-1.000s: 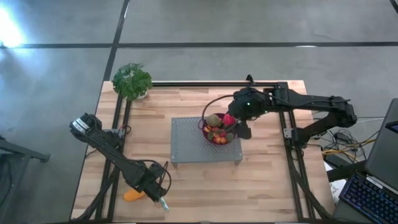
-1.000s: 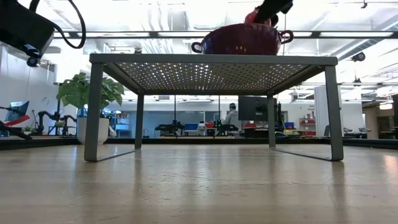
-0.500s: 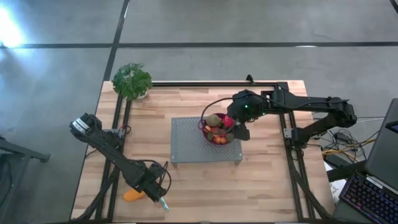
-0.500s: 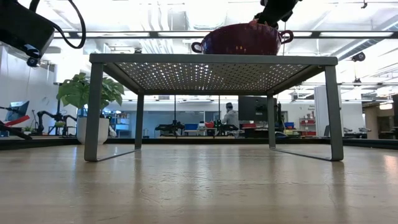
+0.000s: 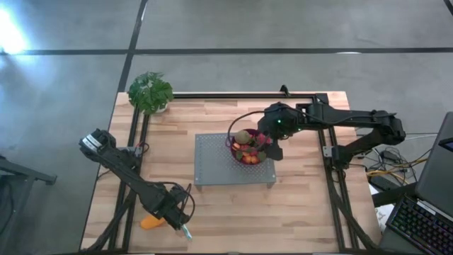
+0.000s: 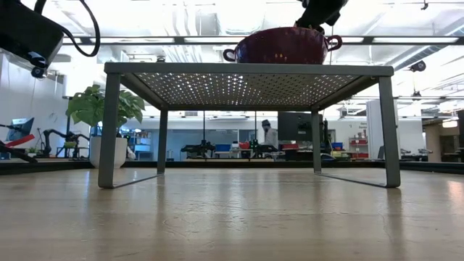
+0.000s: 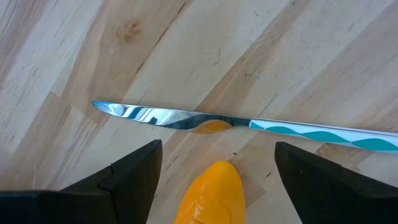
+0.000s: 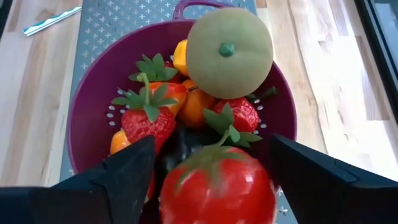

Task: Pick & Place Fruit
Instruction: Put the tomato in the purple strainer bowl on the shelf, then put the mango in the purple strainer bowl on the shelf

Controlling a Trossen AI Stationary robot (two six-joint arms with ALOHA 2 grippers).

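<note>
Right pincer [image 8: 211, 180] is hanging spread over the purple bowl [image 8: 87, 118], with the red tomato [image 8: 217, 186] sitting between its fingers on the piled fruit. I'm worrying it rolls out as I lift away.

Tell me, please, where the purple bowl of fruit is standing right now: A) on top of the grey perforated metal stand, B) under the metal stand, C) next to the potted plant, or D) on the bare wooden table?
A: the purple bowl sits on the perforated top of the grey metal stand, and the low view shows it resting above the stand's legs, with the right hand over its rim.
</note>
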